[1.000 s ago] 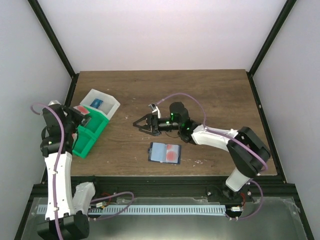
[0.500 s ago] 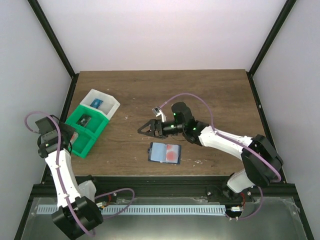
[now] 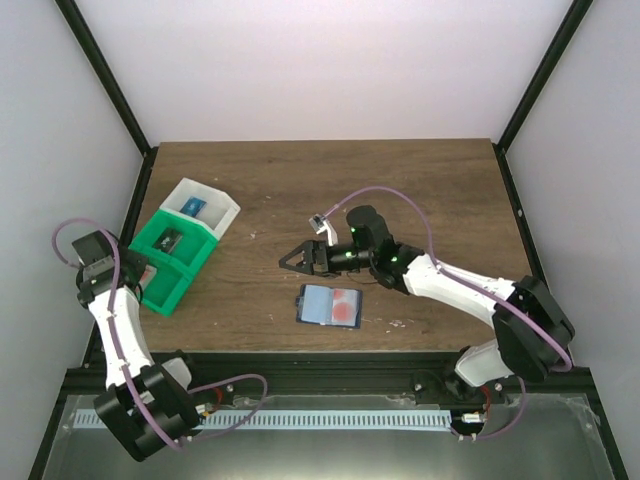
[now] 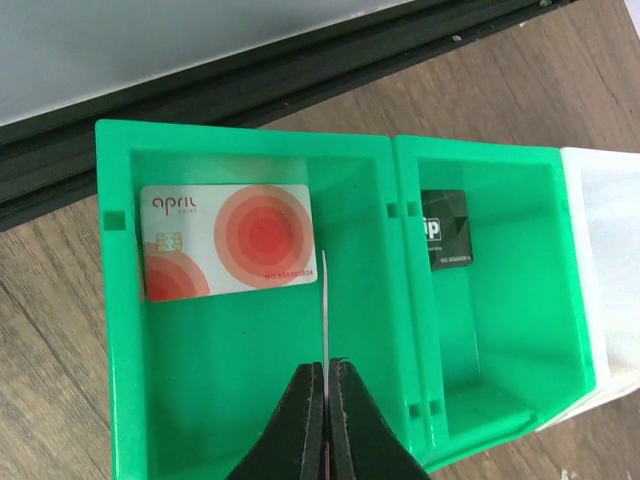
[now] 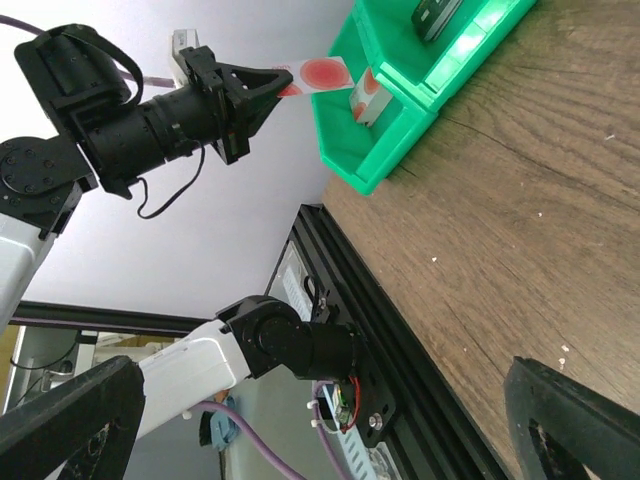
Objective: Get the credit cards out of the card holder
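- Fingers [image 4: 296,420] of left gripper [image 4: 327,370] pinch one credit card [image 5: 322,72] edge-on: thin, stiff, light, likely slippery.
- Spread right gripper [image 3: 295,258] hovers at eleven o'clock of card holder [image 3: 316,303]; take each credit card by an exposed edge.

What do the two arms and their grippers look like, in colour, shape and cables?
Both arms have white links and black joints. The left arm and the right arm each carry a looping purple cable. The left gripper and the right gripper are black, with tapering fingers. Small green lights glow on the right arm.
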Available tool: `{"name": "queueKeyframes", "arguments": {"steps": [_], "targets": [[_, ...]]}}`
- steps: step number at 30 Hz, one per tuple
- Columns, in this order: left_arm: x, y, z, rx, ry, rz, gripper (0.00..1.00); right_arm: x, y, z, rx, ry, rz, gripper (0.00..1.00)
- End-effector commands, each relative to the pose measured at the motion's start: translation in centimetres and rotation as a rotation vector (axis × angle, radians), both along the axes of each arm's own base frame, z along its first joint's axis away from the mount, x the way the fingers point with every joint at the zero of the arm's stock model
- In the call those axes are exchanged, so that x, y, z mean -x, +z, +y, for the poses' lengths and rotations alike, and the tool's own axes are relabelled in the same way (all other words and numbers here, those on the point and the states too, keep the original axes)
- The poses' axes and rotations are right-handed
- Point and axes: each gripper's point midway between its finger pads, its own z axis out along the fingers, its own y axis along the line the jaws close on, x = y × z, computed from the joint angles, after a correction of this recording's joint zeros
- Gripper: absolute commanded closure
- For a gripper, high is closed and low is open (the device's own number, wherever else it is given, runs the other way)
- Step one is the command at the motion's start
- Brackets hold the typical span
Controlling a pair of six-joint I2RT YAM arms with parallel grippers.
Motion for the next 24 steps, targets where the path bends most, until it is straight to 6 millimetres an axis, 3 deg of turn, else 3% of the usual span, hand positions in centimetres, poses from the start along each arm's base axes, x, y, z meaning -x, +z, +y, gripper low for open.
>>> {"name": "queueKeyframes", "arguments": {"steps": [1,13,19,24], "targets": [[-0.6,0.4,1.5,-0.064,0.015,-0.039,1.0,-0.2,1.5,-0.4,-0.006,-0.019,-0.062,0.0],[-2.8,-1.7,2.8,-0.002,-0.036,-0.024,1.0,-0.8,1.4,-0.4,-0.015,-0.037,-0.068,0.0],[-3.9,-1.5,3.5,-0.037,-0.066,-0.04,1.0,-1.3,1.6,-0.3,-0.015,-0.047,-0.082,0.0],[-3.7,-3.6,3.5,-0.01,-0.069,0.011,1.0,-1.4,0.9,-0.3,-0.004,-0.051,-0.072,0.0]]}}
